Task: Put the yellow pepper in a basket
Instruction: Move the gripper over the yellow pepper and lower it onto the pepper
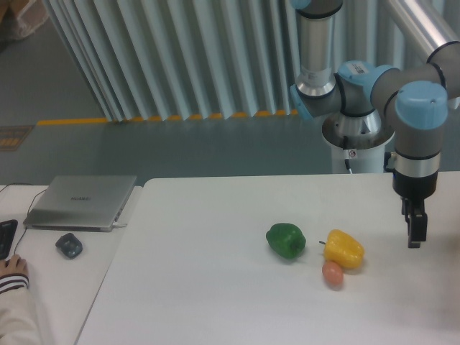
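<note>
Camera view from the fixed position shows us the yellow pepper (pixel 344 249) lying on the white table (pixel 215 287), right of the table's middle, its short dark stem pointing left. Touching or almost touching its lower left side we see a small orange-pink egg-shaped thing (pixel 332 274), and just to the left, with a narrow gap between, sits a green pepper (pixel 286 240) of similar size. We see no basket anywhere in this view. To the right of the yellow pepper, clearly apart from it, hangs the gripper (pixel 415 231), pointing straight down and holding nothing; its tips appear to hover above the table, level with the pepper in the picture. From this angle we cannot tell whether its dark fingers (pixel 414 228) are parted or pressed closed. Above it, the wrist rises vertically into a blue-capped joint (pixel 417 108), and from there the grey arm runs left to further blue joints and the base column (pixel 352 136) behind the table's far edge. Farther out, on a second, lower surface at the left, we find a closed silver laptop (pixel 81 202), a dark mouse (pixel 69 245), and a person's hand (pixel 13 267) in a striped cuff at the frame's edge.
</note>
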You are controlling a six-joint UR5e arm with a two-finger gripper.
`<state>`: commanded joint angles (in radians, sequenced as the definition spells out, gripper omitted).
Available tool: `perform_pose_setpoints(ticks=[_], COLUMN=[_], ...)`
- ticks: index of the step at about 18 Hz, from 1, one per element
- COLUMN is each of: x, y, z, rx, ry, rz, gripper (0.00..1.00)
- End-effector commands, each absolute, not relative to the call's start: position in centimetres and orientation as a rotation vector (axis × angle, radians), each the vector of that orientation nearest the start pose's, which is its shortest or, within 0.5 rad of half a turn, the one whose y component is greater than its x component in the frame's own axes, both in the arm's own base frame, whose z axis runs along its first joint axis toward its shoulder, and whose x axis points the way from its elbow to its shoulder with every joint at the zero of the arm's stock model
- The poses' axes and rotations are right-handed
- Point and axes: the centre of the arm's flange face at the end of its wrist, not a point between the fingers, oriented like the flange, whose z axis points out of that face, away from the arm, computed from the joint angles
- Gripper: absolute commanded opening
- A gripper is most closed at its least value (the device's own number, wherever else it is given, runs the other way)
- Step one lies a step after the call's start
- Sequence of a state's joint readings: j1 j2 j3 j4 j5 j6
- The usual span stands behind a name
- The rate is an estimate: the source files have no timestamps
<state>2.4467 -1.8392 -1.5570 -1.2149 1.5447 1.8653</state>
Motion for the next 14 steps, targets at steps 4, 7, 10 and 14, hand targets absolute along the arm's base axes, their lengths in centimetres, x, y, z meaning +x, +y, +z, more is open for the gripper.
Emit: perform_pose_setpoints(ticks=[4,7,10,14], x=[-36.3,-34.1,-32.5,-29.7], y=[49.9,51.2,51.3,51.4], z=[38.3,36.5,35.6,34.3], rx=[-2.736,-2.731,-2.709,-2.686], ry=[1.443,1.469,1.506,1.558], rz=[0.157,0.112,0.084,0.033], gripper=[1.00,1.00,1.00,1.00])
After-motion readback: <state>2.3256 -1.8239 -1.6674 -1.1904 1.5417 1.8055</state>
